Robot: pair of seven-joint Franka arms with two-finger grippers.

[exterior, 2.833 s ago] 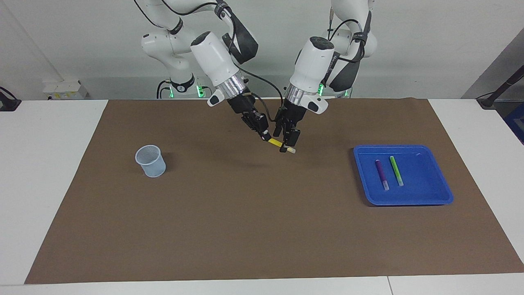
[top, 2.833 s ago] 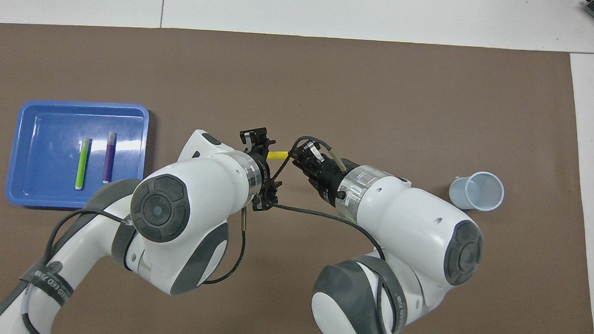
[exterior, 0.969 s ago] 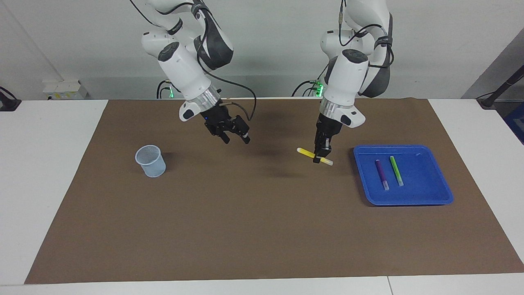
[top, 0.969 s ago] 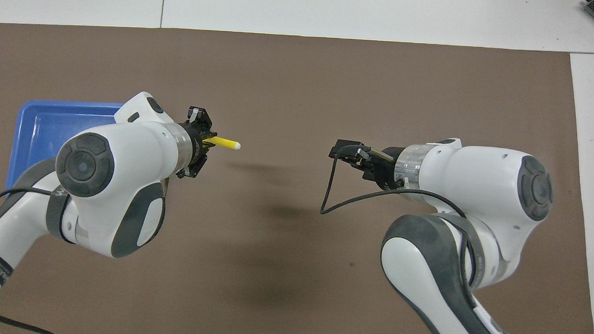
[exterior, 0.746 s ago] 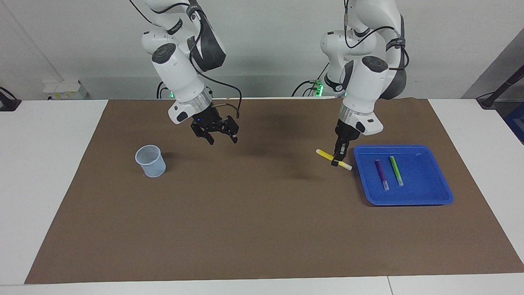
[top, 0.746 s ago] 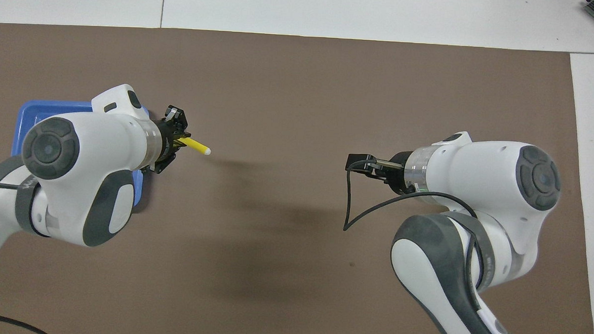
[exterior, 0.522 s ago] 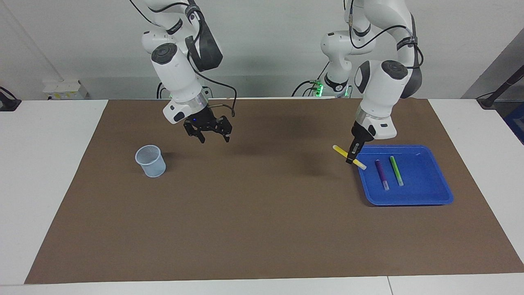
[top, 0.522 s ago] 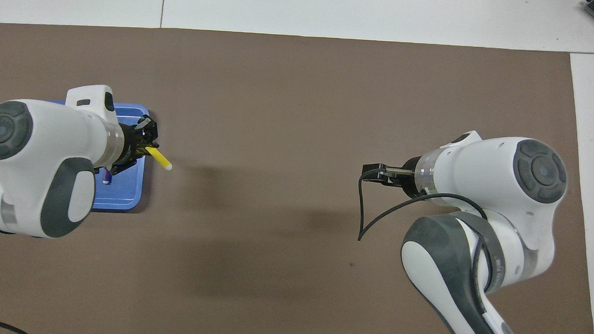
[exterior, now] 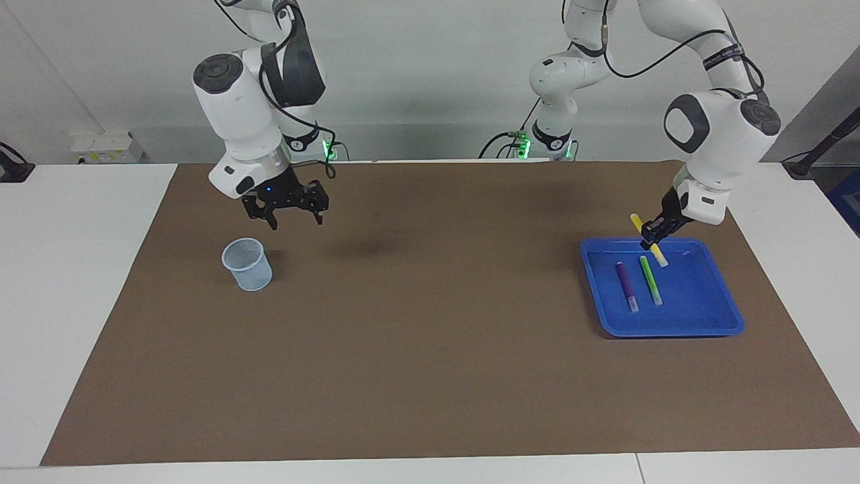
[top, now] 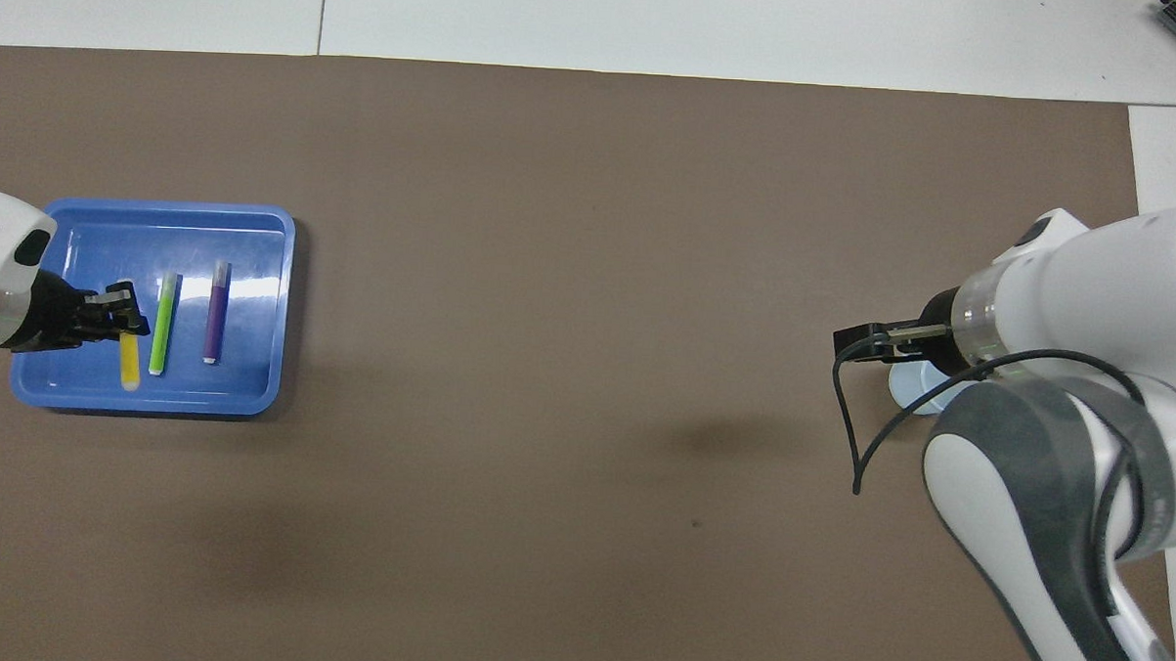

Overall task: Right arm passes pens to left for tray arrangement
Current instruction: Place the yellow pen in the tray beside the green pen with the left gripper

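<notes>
My right gripper (exterior: 293,218) hangs spread wide, holding nothing, above the translucent cup (exterior: 248,264) at frame left. Over at the right, my left gripper (exterior: 653,234) is pinching the yellow pen (exterior: 648,240) above the blue tray (exterior: 699,323), beside the green pen (exterior: 650,279) and purple pen (exterior: 627,286) lying inside.

Plain pale grey-white wall (exterior: 437,81) along top of facing view. White counter (exterior: 80,282) spans scene, seams between its panels visible. Large brown mat (exterior: 430,349) covers most of counter, white margins at both ends. Small white box with yellow labels (exterior: 107,146) against wall near right arm's end. Dark grey slanted panel (exterior: 816,114) at other end. Lighting even, soft shadows on mat.
</notes>
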